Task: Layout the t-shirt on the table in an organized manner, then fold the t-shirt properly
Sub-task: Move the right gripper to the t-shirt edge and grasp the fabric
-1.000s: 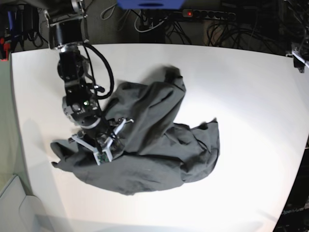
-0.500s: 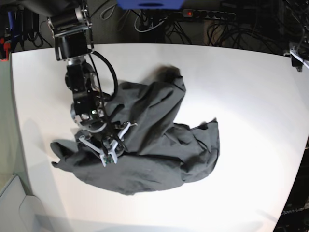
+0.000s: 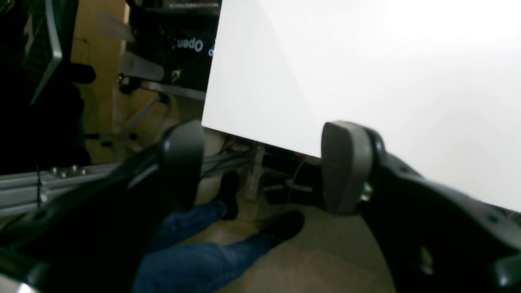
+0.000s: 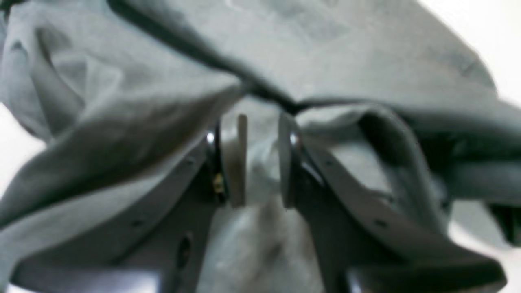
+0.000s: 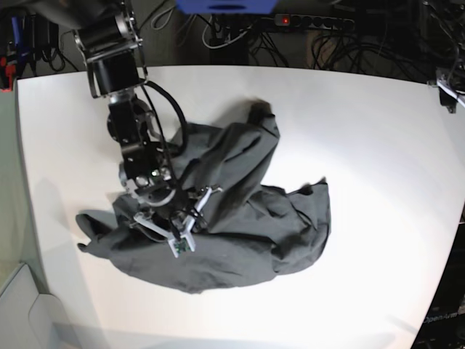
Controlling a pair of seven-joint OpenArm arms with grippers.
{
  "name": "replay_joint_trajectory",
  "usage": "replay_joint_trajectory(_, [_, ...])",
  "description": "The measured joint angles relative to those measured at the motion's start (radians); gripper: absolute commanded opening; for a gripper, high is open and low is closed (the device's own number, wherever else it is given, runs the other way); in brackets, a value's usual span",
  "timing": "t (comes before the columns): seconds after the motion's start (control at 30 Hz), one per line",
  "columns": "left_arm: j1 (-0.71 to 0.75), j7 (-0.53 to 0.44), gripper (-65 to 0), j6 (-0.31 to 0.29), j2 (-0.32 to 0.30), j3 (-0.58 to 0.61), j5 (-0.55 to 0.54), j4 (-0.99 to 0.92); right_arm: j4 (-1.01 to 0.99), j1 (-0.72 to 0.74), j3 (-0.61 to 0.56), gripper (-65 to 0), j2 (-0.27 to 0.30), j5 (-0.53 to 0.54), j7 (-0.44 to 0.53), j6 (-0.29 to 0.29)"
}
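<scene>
The dark grey t-shirt [image 5: 232, 211] lies crumpled in a heap on the white counter [image 5: 378, 145], centre-left of the base frame. One lobe of cloth reaches up toward the frame's upper middle, another spreads to the right, and a narrow tail trails to the lower left. The shirt is not laid flat; folds overlap throughout.

The right arm enters from the upper left of the base frame and slants down onto the left part of the heap. In the base view, the right pincer [image 5: 176, 231] is over the fabric. In the right wrist view, the right pincer [image 4: 262, 158] has its two pads close together with an empty gap between them: it is not holding the t-shirt [image 4: 350, 53]. Fabric lies below both fingers [image 4: 234, 162] and fills nearly the whole frame; a sliver of white counter [image 4: 480, 32] shows at the upper right corner.

In the left wrist view, the left pincer [image 3: 262, 167] is released, pads wide apart with nothing between them. It hangs off the counter [image 3: 366, 73] edge, which fills the upper right of that frame. Below, at lower centre, are a person's legs in blue jeans [image 3: 195, 252] with dark shoes [image 3: 285, 226] on a beige floor [image 3: 325, 260].
</scene>
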Motion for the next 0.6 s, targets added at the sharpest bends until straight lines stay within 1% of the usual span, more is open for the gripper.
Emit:
replay_joint_trajectory(0.13, [0.0,0.0,-20.9,0.0,0.0,0.001,0.0,0.0,-0.011,0.007,0.0,-49.8,0.0,0.001,0.005,0.0])
replay_joint_trajectory(0.23, [0.0,0.0,-20.9,0.0,0.0,0.001,-0.002,0.0,-0.084,0.013,0.0,-49.8,-0.001,0.0,0.013,0.0])
replay_joint_trajectory(0.3, [0.0,0.0,-20.9,0.0,0.0,0.001,-0.003,0.0,-0.131,0.016,0.0,-49.8,0.001,0.002,0.071,0.0])
replay_joint_trajectory(0.37, [0.0,0.0,-20.9,0.0,0.0,0.001,-0.003,0.0,-0.159,0.018,0.0,-49.8,0.001,0.0,0.098,0.0])
replay_joint_trajectory(0.47, [0.0,-0.001,-20.9,0.0,0.0,0.001,-0.003,0.0,-0.171,0.019,0.0,-49.8,0.001,0.0,0.116,0.0])
replay_joint_trajectory(0.6, [0.0,-0.001,-20.9,0.004,0.0,0.001,-0.003,0.0,-0.171,0.022,0.0,-49.8,0.001,-0.001,0.116,0.0])
